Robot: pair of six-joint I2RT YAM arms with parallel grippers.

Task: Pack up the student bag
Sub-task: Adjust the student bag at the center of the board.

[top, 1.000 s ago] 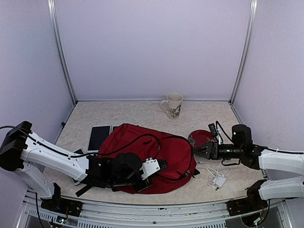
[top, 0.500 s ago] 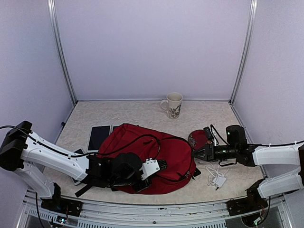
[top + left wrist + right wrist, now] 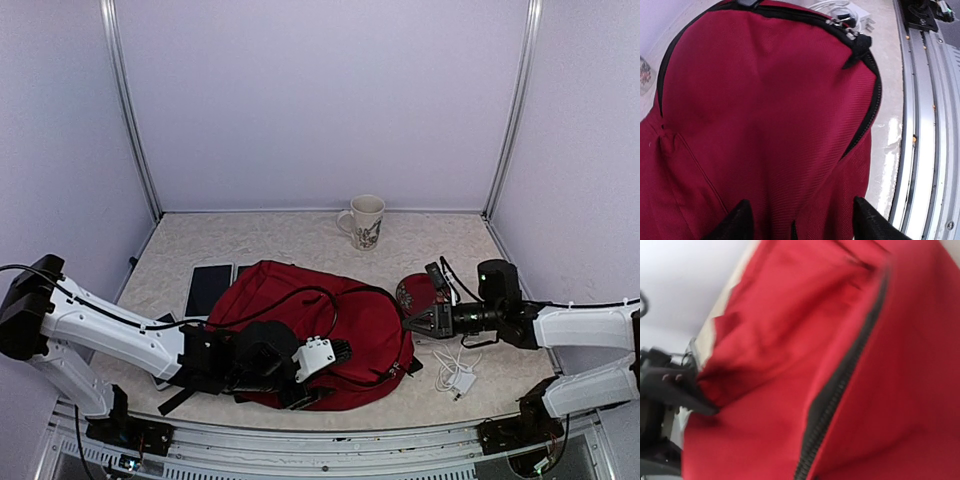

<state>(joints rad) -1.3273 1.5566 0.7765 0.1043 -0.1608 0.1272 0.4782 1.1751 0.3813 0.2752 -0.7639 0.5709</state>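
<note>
The student bag (image 3: 300, 320), dark red with black zippers, lies flat in the middle of the table. My left gripper (image 3: 335, 352) rests low on the bag's near side. In the left wrist view it (image 3: 802, 227) is open, with its black fingertips (image 3: 740, 222) spread wide over the red fabric (image 3: 765, 100). My right gripper (image 3: 410, 322) reaches in from the right with its tip against the bag's right edge. The right wrist view shows none of its fingers, only blurred red fabric (image 3: 765, 315), a black zipper (image 3: 840, 385) and my left gripper's black fingers at the left edge. Whether it pinches anything is hidden.
A patterned mug (image 3: 365, 220) stands at the back. A black tablet (image 3: 208, 288) lies left of the bag. A red patterned item (image 3: 420, 290) and a white charger with its cable (image 3: 457, 375) lie right of it. The metal rail (image 3: 925, 150) runs along the near edge.
My left gripper has opened and let go of the bag's fabric. My right arm has moved left to the bag's right edge and its jaws have closed.
</note>
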